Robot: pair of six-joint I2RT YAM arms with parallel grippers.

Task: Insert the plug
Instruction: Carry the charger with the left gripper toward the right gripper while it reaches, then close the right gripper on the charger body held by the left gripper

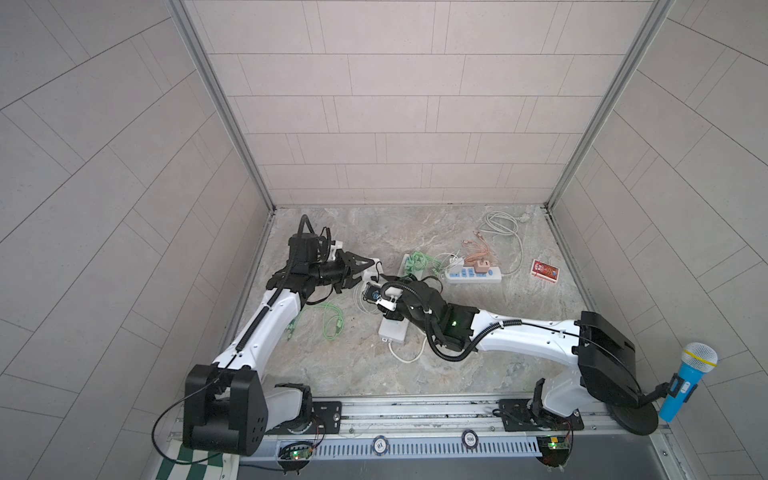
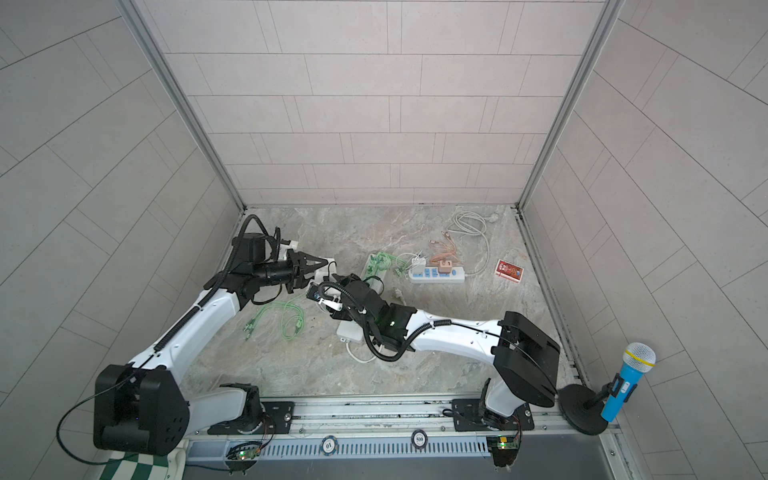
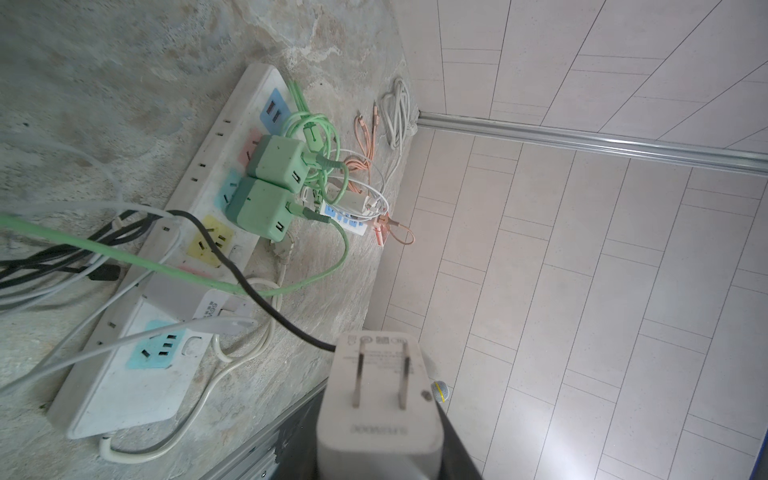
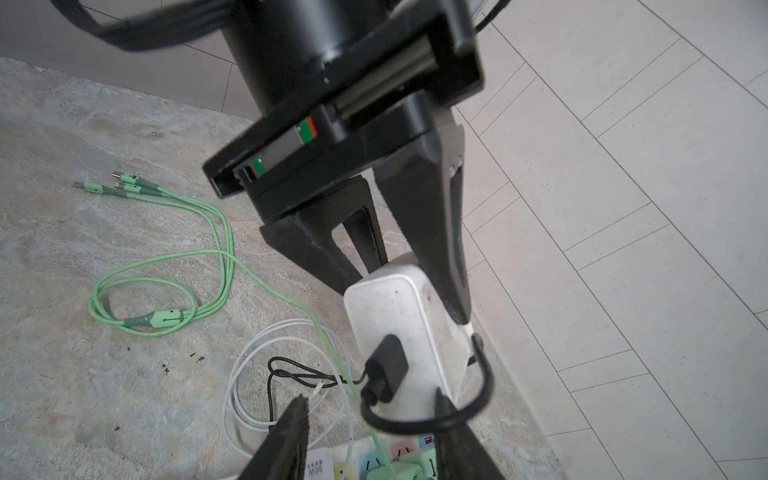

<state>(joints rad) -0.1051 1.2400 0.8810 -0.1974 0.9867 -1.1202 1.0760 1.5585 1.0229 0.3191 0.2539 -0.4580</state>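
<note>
A white two-pronged plug (image 3: 380, 399) sits in my left gripper (image 3: 380, 457), which is shut on its body, prongs facing the wrist camera. In both top views the left gripper (image 1: 368, 270) (image 2: 322, 266) holds it left of the far part of the long white power strip (image 1: 392, 330) (image 3: 137, 374), whose coloured sockets face up. A black cable (image 4: 386, 365) is plugged into the plug's (image 4: 399, 307) back. My right gripper (image 4: 372, 411) (image 1: 385, 277) is open just beside it, its fingers (image 4: 299, 415) either side of the cable loop, not touching.
Two green chargers (image 3: 270, 183) occupy sockets on the strip. Green cables (image 1: 332, 320) and a white cable (image 4: 249, 374) lie on the stone floor. Farther right are a second strip (image 1: 473, 275), a red box (image 1: 544, 270) and a blue microphone (image 1: 685, 382).
</note>
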